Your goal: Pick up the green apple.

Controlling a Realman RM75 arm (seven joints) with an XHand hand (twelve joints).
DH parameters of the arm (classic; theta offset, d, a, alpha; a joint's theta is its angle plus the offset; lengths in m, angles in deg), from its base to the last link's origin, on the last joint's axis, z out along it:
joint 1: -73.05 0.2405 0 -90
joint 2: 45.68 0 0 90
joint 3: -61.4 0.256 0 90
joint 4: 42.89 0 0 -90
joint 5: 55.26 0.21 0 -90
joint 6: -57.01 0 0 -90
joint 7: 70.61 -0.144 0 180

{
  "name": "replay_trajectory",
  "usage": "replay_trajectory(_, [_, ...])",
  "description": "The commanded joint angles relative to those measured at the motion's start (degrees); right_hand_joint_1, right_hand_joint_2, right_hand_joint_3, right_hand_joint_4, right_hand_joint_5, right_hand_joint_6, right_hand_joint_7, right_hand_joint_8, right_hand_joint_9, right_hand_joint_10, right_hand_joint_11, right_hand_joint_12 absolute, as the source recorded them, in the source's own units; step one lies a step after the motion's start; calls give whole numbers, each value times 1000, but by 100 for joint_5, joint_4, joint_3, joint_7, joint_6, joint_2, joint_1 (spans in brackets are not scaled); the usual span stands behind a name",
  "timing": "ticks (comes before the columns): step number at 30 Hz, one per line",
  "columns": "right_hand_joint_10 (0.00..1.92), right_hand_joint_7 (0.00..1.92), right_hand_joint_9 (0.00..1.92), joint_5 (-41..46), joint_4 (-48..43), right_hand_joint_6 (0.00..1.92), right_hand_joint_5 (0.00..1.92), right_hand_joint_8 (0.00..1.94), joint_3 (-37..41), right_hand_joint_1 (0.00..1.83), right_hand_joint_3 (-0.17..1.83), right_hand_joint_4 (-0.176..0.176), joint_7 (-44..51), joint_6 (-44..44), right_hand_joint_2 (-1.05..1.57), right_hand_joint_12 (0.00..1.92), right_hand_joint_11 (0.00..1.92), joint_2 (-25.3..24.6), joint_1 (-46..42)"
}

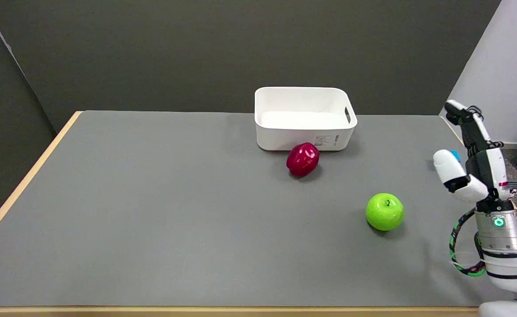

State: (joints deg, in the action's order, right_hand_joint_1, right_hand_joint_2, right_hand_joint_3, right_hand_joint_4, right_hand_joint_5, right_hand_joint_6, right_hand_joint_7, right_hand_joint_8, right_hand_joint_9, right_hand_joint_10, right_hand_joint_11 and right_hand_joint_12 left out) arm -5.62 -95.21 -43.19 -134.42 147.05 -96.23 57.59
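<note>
The round glossy green apple (384, 211) is seated on the grey table (153, 211), clear of the red apple (303, 159) and white plastic bin (302, 118) beyond, while the right hand (472, 160) is held spread and empty, near its right.

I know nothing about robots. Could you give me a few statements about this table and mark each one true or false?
1. The green apple lies on the table, apart from the right hand. True.
2. The hand holds the red apple. False: it holds nothing, and its fingers are apart.
3. The red apple lies in front of the white bin. True.
4. The green apple is inside the bin. False: nothing shows in the bin.
5. The hand is at the table's right edge. True.
</note>
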Motion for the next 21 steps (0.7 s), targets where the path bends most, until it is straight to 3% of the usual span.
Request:
replay_trajectory(1, [554,243,-1,-587,-725,430,248,318,466,470,805,-1,2300,-587,673,752,-1,204,-1297])
replay_trajectory(7, [651,302,43,-631,-1209,492,283,367,315,467,828,6,3064,-810,644,835,-1,170,-1486])
replay_trajectory(9, [656,273,49,-631,-1335,551,266,455,152,452,940,8,3233,-900,582,871,-1,170,-1498])
replay_trajectory(17, [655,270,57,-594,-1819,557,266,458,-389,443,940,14,3751,-1220,573,872,-1,170,-1461])
replay_trajectory(21, [649,295,54,-583,-1907,500,279,377,-522,454,838,15,3868,-1543,625,841,-1,159,-1445])
